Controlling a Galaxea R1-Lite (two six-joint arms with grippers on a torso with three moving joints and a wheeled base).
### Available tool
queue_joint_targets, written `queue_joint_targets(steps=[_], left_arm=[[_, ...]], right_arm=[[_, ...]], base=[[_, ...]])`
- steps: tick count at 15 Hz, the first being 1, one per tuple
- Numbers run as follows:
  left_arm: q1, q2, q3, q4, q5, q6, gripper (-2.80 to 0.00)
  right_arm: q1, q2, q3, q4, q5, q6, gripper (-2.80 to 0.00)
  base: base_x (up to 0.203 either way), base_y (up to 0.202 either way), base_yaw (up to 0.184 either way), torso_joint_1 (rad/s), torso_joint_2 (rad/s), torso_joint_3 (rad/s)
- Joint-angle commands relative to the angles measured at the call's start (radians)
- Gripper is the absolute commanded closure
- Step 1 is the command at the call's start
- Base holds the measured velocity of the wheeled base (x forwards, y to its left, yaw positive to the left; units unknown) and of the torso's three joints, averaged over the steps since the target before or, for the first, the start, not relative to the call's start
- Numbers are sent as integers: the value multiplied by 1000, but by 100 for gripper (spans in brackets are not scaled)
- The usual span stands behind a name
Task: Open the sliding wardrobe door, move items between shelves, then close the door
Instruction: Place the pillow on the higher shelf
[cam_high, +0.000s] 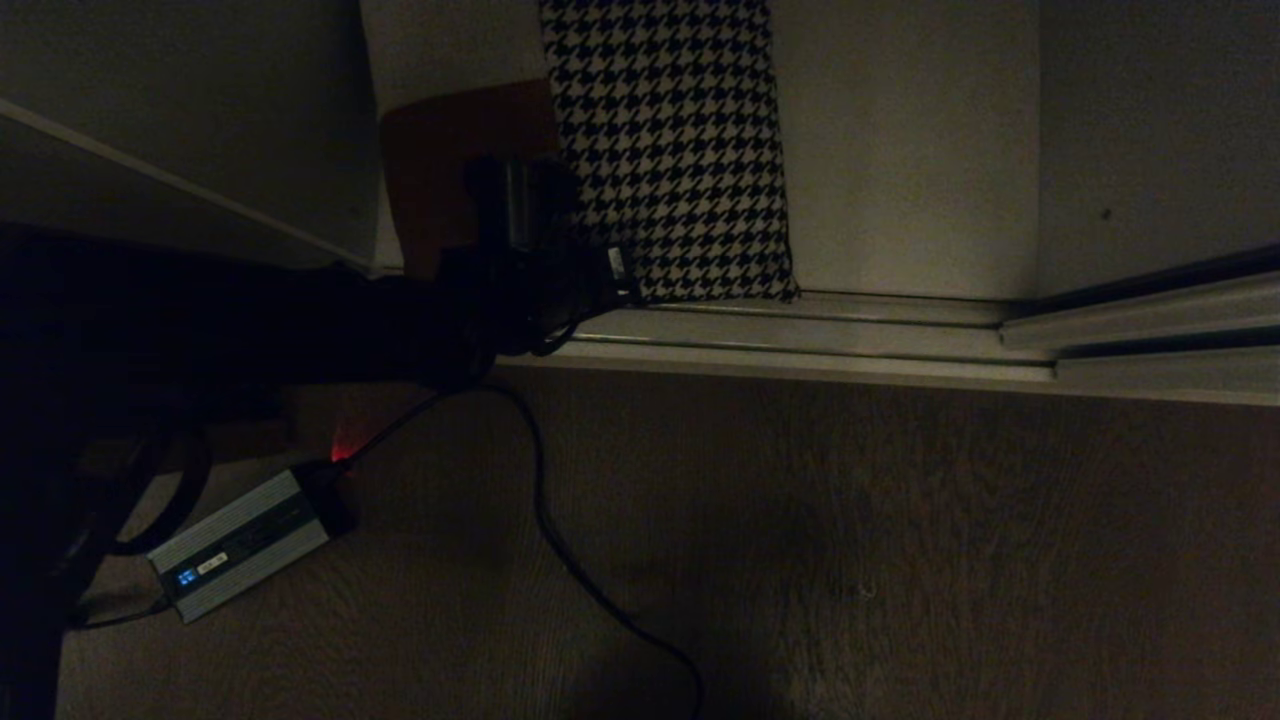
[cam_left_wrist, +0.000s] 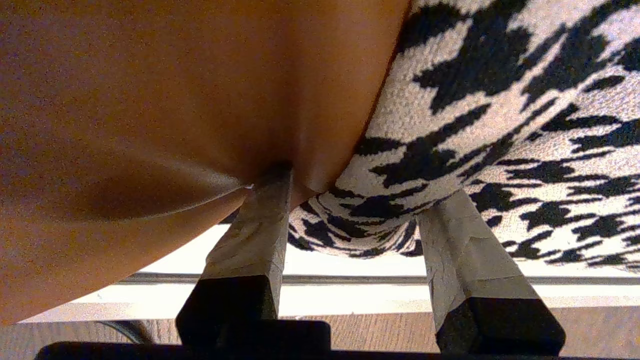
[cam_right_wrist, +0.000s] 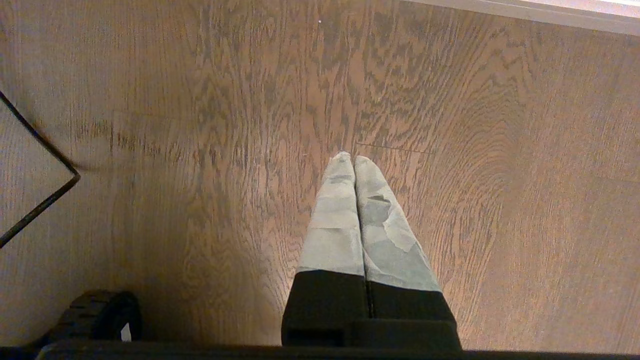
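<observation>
Head view: dark wood-grain floor (cam_high: 850, 560); pale shelf (cam_high: 900, 150) behind silver floor rails (cam_high: 800, 340). Houndstooth cushion (cam_high: 670, 150) stands on the shelf at its front edge, touching a plain orange-brown cushion (cam_high: 450, 160). Left gripper (cam_left_wrist: 350, 200): fingers (cam_left_wrist: 260, 220) pinching the houndstooth cushion's lower corner, one wedged between both cushions. Right gripper (cam_right_wrist: 354, 160): fingers pressed together over floor. Power brick (cam_high: 240, 545) on floor.

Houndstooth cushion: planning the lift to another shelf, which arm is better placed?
Left. The left gripper has its fingers straddling the cushion edge. The right gripper points at the bare floor, fingers together.
</observation>
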Motion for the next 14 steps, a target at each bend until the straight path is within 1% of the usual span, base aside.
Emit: queue_joint_targets(steps=[1,4,9,14], left_arm=[[-8,-29,5,1,0,-4,0],[-33,-76,30,0,-4,-7,0],[-55,-142,101,6,-5,-6,0],[-66,-208,145,10,-4,-7,0]], right_arm=[[0,-2,3,0,0,-1,0],[-1,-2,3,0,0,-1,0],[-1,-2,3,0,0,-1,0],[0,-2,3,0,0,-1,0]], base=[[0,0,0,0,0,0],[0,0,0,0,0,0],[0,0,0,0,0,0],[0,0,0,0,0,0]])
